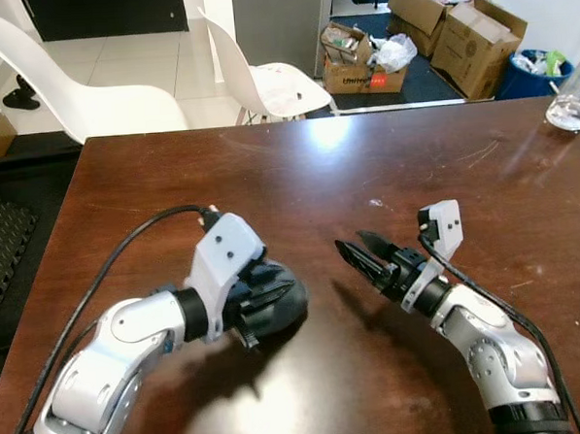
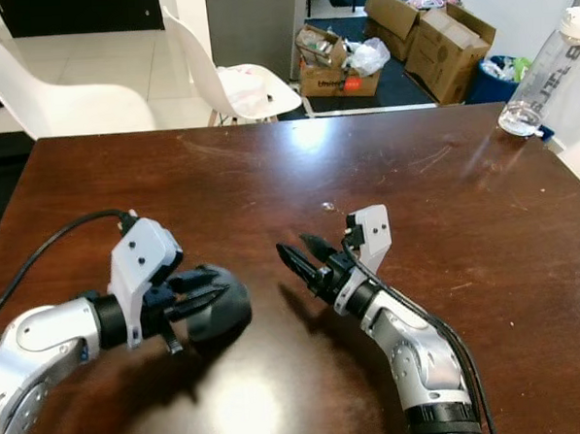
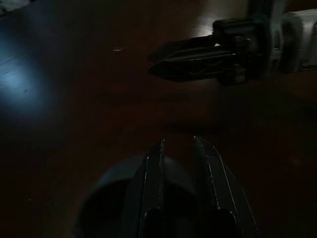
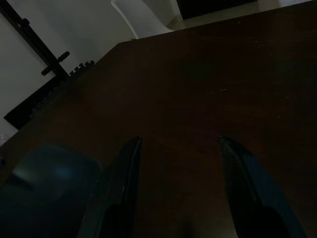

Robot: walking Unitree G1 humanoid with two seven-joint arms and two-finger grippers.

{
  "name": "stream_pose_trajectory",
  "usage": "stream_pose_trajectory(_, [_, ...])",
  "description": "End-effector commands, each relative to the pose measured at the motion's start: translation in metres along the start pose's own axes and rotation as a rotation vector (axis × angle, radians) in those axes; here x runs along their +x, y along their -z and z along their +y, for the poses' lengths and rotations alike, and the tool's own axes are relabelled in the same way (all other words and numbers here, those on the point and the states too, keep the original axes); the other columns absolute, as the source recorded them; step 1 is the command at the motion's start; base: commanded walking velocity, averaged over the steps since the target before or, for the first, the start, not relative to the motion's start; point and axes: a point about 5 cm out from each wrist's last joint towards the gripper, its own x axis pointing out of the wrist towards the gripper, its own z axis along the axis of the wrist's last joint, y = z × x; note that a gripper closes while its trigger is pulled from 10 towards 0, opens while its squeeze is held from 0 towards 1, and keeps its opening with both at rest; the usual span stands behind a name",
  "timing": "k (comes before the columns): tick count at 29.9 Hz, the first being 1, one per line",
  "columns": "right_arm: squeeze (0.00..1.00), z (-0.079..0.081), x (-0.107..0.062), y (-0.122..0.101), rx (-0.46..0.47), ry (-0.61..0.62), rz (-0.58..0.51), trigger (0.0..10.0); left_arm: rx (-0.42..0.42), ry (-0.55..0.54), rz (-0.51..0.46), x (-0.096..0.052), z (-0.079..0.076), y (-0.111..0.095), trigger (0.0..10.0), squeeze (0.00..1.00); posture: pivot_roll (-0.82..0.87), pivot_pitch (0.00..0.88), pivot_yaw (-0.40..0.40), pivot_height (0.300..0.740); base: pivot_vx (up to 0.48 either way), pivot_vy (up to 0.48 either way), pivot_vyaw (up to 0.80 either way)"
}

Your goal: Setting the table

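On the table [image 1: 297,168]: dark bowl [image 1: 280,310], near front edge, inside hidden
Left gripper [image 1: 272,294]: fingers apart over the bowl
Right gripper [image 1: 362,252]: fingers spread, holding nothing, just beside bowl
Far right corner: bottle [image 2: 547,75], apparently empty

Two silver jointed arms, white wrist housings, a black cable along each, long black ridged fingers [image 2: 202,297]
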Motion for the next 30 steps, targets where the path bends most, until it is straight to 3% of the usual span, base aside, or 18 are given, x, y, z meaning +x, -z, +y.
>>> stream_pose_trajectory(1, [0.00,0.001,0.001,0.003,0.007,-0.005,0.007,10.0,-0.006,0.044,0.015,0.001,-0.008,0.003,10.0,0.00,-0.01,0.071,0.064,0.740,0.000,0.000,0.00])
stream_pose_trajectory(4, [0.00,0.002,-0.001,0.004,0.000,-0.009,0.017,10.0,-0.004,0.071,0.014,0.011,-0.015,0.005,10.0,0.00,-0.02,0.070,0.070,0.740,0.000,0.000,0.00])
stream_pose_trajectory(6, [0.00,0.004,-0.002,0.003,-0.004,-0.019,0.012,10.0,-0.009,-0.007,0.016,0.014,-0.003,0.002,10.0,0.00,-0.03,0.073,0.075,0.740,0.000,0.000,0.00])
stream_pose_trajectory(9, [0.00,0.005,-0.002,0.002,-0.004,-0.024,0.009,10.0,-0.010,-0.024,0.016,0.013,0.000,0.000,10.0,0.00,-0.03,0.073,0.075,0.740,0.000,0.000,0.00])
stream_pose_trajectory(12, [0.00,0.014,0.001,-0.002,-0.017,-0.070,-0.012,10.0,-0.016,-0.092,0.007,0.004,0.017,-0.005,10.0,0.00,-0.02,0.078,0.079,0.740,0.000,0.000,0.00])
stream_pose_trajectory(16, [0.00,0.035,0.021,-0.016,-0.016,-0.171,-0.088,10.0,-0.032,-0.197,-0.002,-0.020,0.041,-0.010,10.0,0.00,-0.01,0.083,0.081,0.740,0.000,0.000,0.00])
stream_pose_trajectory(17, [0.00,0.035,0.021,-0.016,-0.016,-0.171,-0.088,10.0,-0.032,-0.197,-0.002,-0.020,0.041,-0.010,10.0,0.00,-0.01,0.083,0.081,0.740,0.000,0.000,0.00])
stream_pose_trajectory(18, [0.00,0.038,0.024,-0.018,-0.014,-0.181,-0.097,10.0,-0.028,-0.211,0.003,-0.023,0.044,-0.010,10.0,0.00,0.00,0.084,0.080,0.740,0.000,0.000,0.00])
stream_pose_trajectory(19, [0.00,0.044,0.034,-0.019,-0.001,-0.208,-0.106,10.0,0.017,-0.242,0.054,-0.035,0.050,-0.005,10.0,0.00,0.00,0.084,0.079,0.740,0.000,0.000,0.00])
stream_pose_trajectory(20, [0.00,0.044,0.034,-0.019,-0.001,-0.208,-0.106,10.0,0.017,-0.242,0.054,-0.035,0.050,-0.005,10.0,0.00,0.00,0.084,0.079,0.740,0.000,0.000,0.00])
stream_pose_trajectory(21, [0.00,0.047,0.040,-0.015,0.004,-0.213,-0.093,10.0,0.074,-0.239,0.123,-0.044,0.051,0.004,10.0,0.00,0.01,0.086,0.076,0.740,0.000,0.000,0.00])
stream_pose_trajectory(24, [0.00,0.047,0.042,0.003,-0.002,-0.206,-0.017,10.0,0.112,-0.204,0.210,-0.053,0.044,0.020,10.0,0.00,0.02,0.092,0.071,0.740,0.000,0.000,0.00])
stream_pose_trajectory(27, [0.00,0.044,0.036,0.016,-0.023,-0.198,0.042,10.0,0.120,-0.177,0.240,-0.053,0.036,0.026,10.0,0.00,0.01,0.095,0.069,0.740,0.000,0.000,0.00])
stream_pose_trajectory(30, [0.00,0.043,0.026,0.024,-0.037,-0.207,0.095,10.0,0.082,-0.145,0.211,-0.043,0.024,0.027,10.0,0.00,0.01,0.097,0.064,0.740,0.000,0.000,0.00])
